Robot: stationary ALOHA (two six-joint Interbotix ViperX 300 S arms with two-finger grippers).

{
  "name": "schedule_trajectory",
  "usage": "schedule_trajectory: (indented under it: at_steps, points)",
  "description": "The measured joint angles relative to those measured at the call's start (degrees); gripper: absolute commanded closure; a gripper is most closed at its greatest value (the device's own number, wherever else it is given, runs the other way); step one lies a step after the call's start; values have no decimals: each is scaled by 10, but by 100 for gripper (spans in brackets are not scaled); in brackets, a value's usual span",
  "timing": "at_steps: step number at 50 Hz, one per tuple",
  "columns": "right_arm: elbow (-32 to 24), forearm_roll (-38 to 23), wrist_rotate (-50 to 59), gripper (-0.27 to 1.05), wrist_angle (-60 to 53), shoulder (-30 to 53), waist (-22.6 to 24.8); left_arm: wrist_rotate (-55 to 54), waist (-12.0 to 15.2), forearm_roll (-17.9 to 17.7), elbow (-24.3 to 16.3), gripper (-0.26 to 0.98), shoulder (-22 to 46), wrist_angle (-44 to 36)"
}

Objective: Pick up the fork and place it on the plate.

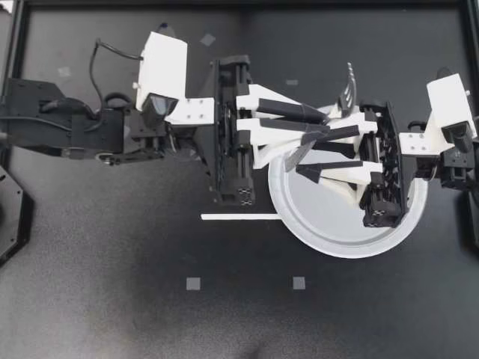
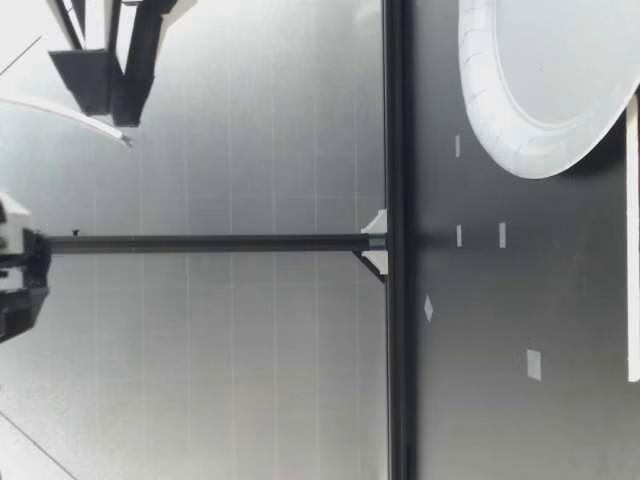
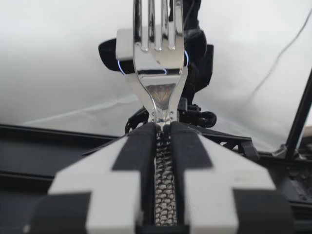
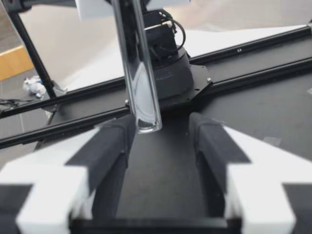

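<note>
The shiny metal fork (image 1: 346, 91) hangs over the round white plate (image 1: 337, 250), right of centre in the overhead frame, its neck clenched by the left gripper (image 1: 333, 120), while the right gripper (image 1: 303, 158) gapes at the handle tip, apparently awaiting a handover.

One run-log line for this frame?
left gripper: shut on fork | right gripper: open around handle end | fork: aloft, partly over plate, not yet set down

A shiny fork is held between the jaws of our left gripper (image 1: 299, 122); beyond them we see a black rail (image 3: 48, 132) and a pale wall (image 3: 58, 58).
</note>
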Motion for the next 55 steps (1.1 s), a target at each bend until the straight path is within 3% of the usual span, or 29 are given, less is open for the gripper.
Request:
schedule_trajectory:
  at_steps: [33,40,48,55]
  points:
    - [0,-3,5,29,-1,6,7,4,-1,0,-6,69,9,-5]
    - [0,-4,4,47,-1,10,6,5,0,0,-7,69,9,-5]
    - [0,-4,1,81,-1,8,7,5,0,0,-7,69,9,-4]
    - [3,-4,-1,90,-1,-1,7,5,0,-1,-8,69,9,-5]
